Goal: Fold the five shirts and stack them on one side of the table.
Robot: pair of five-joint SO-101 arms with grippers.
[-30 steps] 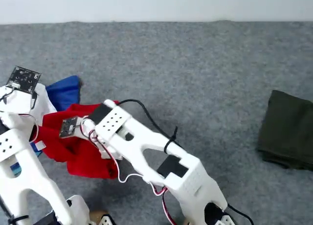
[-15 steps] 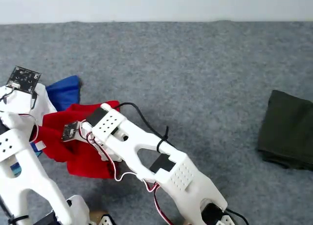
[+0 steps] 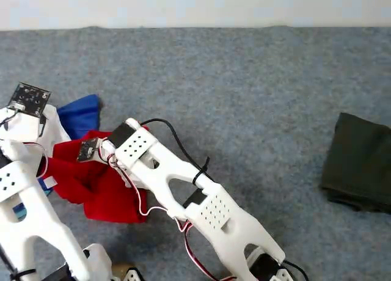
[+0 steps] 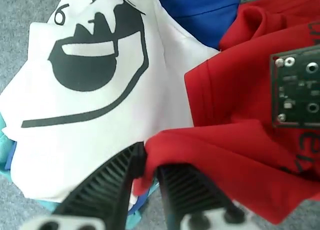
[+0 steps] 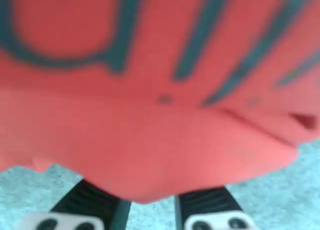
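1. Red shirt (image 3: pixel 101 195) bunched at lower left of the overhead frame, lying on a heap with a white shirt (image 4: pixel 85 105) and a blue shirt (image 3: pixel 82 113). Long axis roughly from upper left down toward the bottom edge.
2. Left gripper (image 4: pixel 150 165) clamped on a folded hem of the red shirt, ribbed black fingers pinching the cloth just above the white shirt.
3. Right gripper (image 5: pixel 152 202) down on the right-hand edge of the same shirt, to the right of the left arm's wrist in the overhead frame. Tips buried under red cloth with only a narrow gap between the black fingers, so judged to be pinching the shirt rather than standing open.
4. Both arms on the one garment, held points near each other. Next move probably a matter of drawing those points apart and out to the right, onto bare grey carpet (image 3: pixel 244 91).
5. Thin, limp knit with soft folds, a stitched hem and dark lettering on the red; bold black print on the white. Carpet short-piled and rough, likely to drag at the cloth.
6. Dark green shirt (image 3: pixel 360 162) folded into a neat rectangle at the right edge, well apart from the heap.
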